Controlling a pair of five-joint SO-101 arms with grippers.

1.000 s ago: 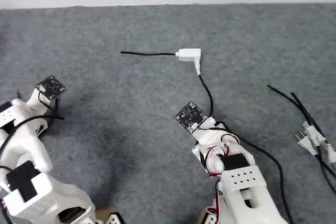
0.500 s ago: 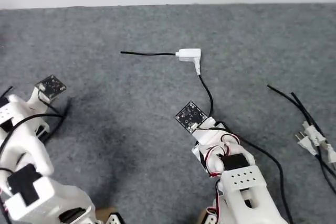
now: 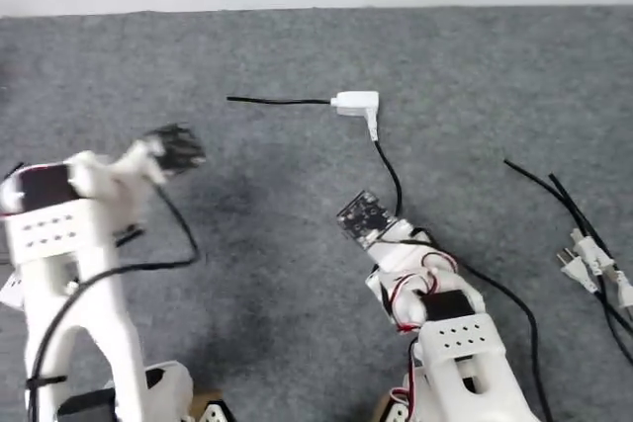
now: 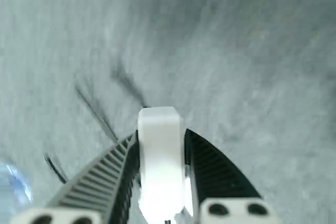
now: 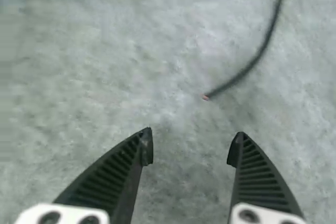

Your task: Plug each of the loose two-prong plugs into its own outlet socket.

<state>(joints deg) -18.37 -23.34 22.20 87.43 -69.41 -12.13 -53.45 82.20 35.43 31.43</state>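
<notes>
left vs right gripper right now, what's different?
The left gripper is shut on a white piece; the right gripper is open with nothing between its fingers. The end of a black cable lies on the carpet ahead of the right gripper; ahead of the left gripper, the dark streaks are too blurred to name. Both have black ribbed fingers and face grey carpet.
</notes>
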